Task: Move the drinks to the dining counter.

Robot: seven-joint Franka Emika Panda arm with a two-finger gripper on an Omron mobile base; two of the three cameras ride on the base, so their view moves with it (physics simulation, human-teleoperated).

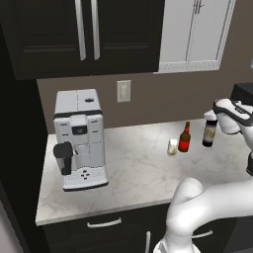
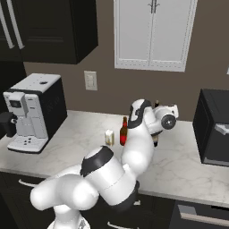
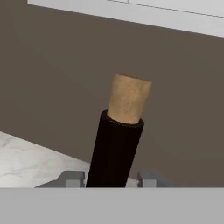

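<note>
Hand view: gripper (image 3: pixel 112 178) with fingers (image 3: pixel 72 178) apart either side of the corked neck of the wine bottle (image 3: pixel 117 144), which stands on the marbled worktop (image 1: pixel 133 168) at 3 o'clock of the red bottle (image 1: pixel 185 139), apparently lined up for a grasp.

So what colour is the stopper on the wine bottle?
Light tan cork above the black neck of the wine bottle, clearest in the hand view.

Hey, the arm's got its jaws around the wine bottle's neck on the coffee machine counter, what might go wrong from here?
1. The wine bottle is tall and flanked only at its neck, so it may tip or swing if lifted.
2. The red bottle and small glass stand close beside it; a sideways move could knock them.
3. Whether the jaws actually grip can't be told, so it could slip.
</note>
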